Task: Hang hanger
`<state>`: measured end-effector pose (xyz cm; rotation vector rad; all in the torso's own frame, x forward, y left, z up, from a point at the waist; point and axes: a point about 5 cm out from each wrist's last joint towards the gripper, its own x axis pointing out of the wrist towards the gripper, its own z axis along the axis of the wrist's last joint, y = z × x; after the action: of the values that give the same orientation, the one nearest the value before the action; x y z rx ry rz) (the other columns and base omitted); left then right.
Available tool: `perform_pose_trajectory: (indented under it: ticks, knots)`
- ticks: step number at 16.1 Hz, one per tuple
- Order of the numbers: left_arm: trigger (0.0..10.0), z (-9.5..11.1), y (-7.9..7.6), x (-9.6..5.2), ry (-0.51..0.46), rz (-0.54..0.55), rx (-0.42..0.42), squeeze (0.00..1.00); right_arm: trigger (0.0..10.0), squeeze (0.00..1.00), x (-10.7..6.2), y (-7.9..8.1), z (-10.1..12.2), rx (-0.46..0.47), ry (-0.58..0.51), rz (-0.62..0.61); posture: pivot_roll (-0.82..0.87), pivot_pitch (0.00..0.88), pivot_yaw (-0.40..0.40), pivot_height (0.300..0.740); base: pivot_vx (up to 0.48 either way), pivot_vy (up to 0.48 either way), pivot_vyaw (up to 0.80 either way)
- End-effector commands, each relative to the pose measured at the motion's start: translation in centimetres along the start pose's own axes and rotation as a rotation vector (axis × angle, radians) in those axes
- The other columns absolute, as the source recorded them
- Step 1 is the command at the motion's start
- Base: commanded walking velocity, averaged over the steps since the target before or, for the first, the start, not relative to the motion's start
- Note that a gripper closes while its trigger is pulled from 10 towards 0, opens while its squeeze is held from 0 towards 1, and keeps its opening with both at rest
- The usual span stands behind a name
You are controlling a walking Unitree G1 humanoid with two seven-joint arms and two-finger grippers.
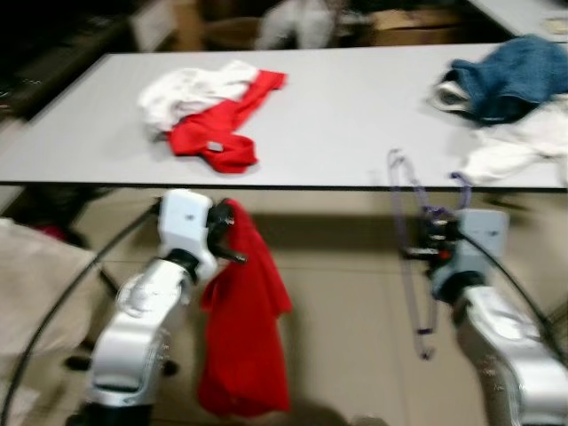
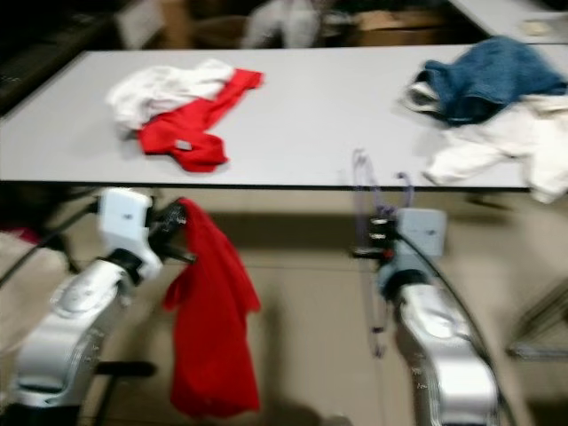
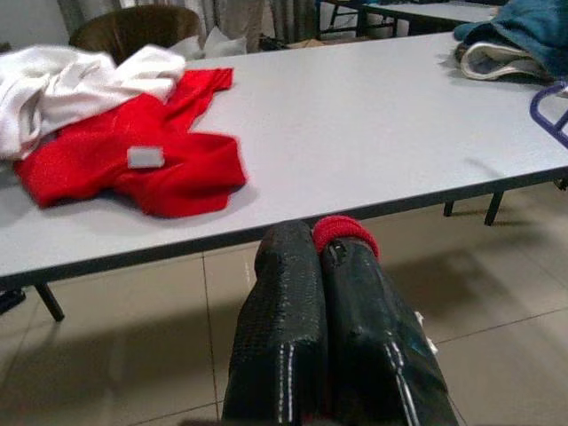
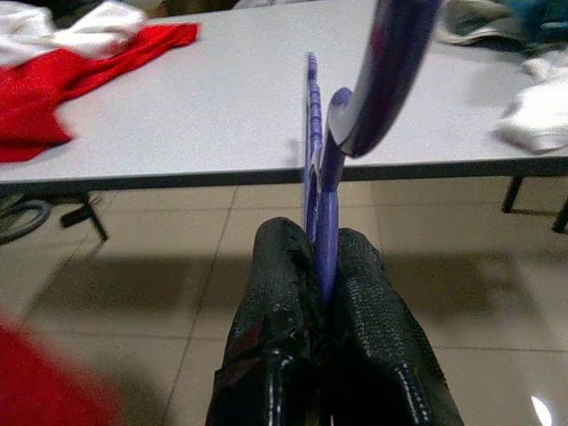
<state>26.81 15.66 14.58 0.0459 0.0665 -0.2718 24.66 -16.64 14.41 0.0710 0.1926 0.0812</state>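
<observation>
Carrying step: right gripper (image 4: pixel 321 257) clamped on purple hanger (image 1: pixel 405 232); left gripper (image 3: pixel 324 257) pinching red garment (image 1: pixel 244 319) — rail to hang on, probably elsewhere, not at twelve o'clock — table (image 1: pixel 355 124) there.

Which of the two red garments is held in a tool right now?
The red garment hanging below the table edge, pinched by the left tool; the other red garment lies on the table.

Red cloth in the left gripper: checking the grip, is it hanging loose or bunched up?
Hanging loose: the red cloth droops from the shut left gripper toward the floor.
</observation>
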Motion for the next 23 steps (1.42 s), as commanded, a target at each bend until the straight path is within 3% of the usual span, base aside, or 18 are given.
perform_pose_trajectory:
  ticks: [1, 6, 9, 15, 23]
  knots:
    - [10.0, 0.3, 0.0, -0.1, -0.021, 0.015, -0.008, 0.00, 10.0, 0.00, 0.3, -0.3, 0.1, -0.006, 0.005, 0.000, -0.15, 0.031, 0.047, 0.740, 0.000, 0.431, -0.77]
    - [10.0, 0.8, 0.1, -0.4, -0.059, 0.032, -0.035, 0.00, 10.0, 0.00, 1.1, 0.7, 0.1, -0.023, 0.016, 0.062, -0.14, 0.023, 0.038, 0.740, 0.000, 0.156, -0.21]
    - [10.0, 1.6, -0.2, 0.1, -0.118, 0.032, -0.044, 0.00, 10.0, 0.00, 1.7, 1.3, 0.6, -0.098, -0.006, 0.128, -0.13, 0.018, 0.034, 0.740, 0.000, 0.000, 0.00]
    - [10.0, 3.3, 0.3, 0.9, -0.182, 0.042, -0.052, 0.00, 10.0, 0.00, 2.1, 1.8, 1.9, -0.144, -0.055, 0.254, -0.15, 0.000, 0.029, 0.740, 0.331, 0.000, 0.00]
    - [10.0, 4.3, 0.3, 1.8, -0.211, 0.031, -0.060, 0.00, 10.0, 0.00, 2.0, 1.6, 1.9, -0.166, -0.051, 0.287, -0.15, 0.007, 0.038, 0.740, 0.400, 0.000, -0.17]
